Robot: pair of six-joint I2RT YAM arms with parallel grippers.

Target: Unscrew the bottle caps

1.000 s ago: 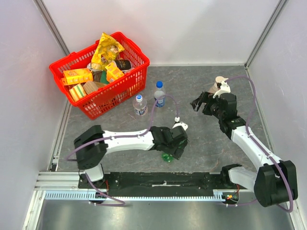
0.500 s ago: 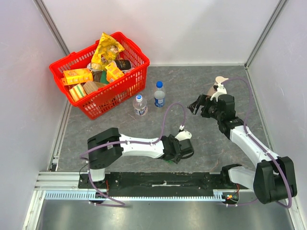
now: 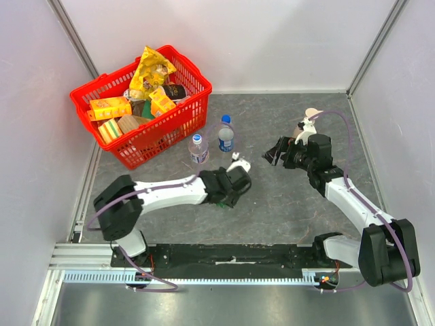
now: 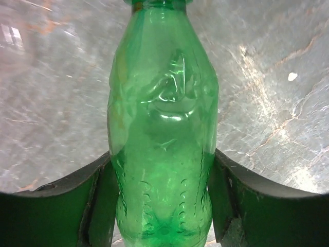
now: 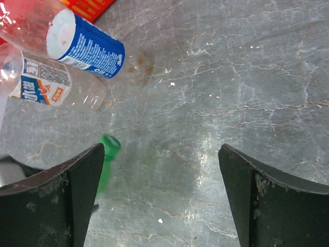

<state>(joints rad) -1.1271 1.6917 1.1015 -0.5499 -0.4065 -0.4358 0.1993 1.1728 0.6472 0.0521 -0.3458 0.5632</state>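
Note:
My left gripper is shut on the body of a green bottle. Both pads press its lower sides, and its neck runs out of the top of the left wrist view. From above, the left gripper sits mid-table with a sliver of the green bottle showing under it. The bottle's green cap shows blurred in the right wrist view. My right gripper is open and empty, pointing left. A clear bottle and a blue-labelled bottle stand upright, each with a blue cap.
A red basket full of packaged goods stands at the back left. A beige pump dispenser stands just behind the right wrist. Grey walls close in the left, right and back of the table.
The left gripper closed on the green bottle near the front edge, then carried it back and left toward mid-table. The right gripper drifted slightly left.

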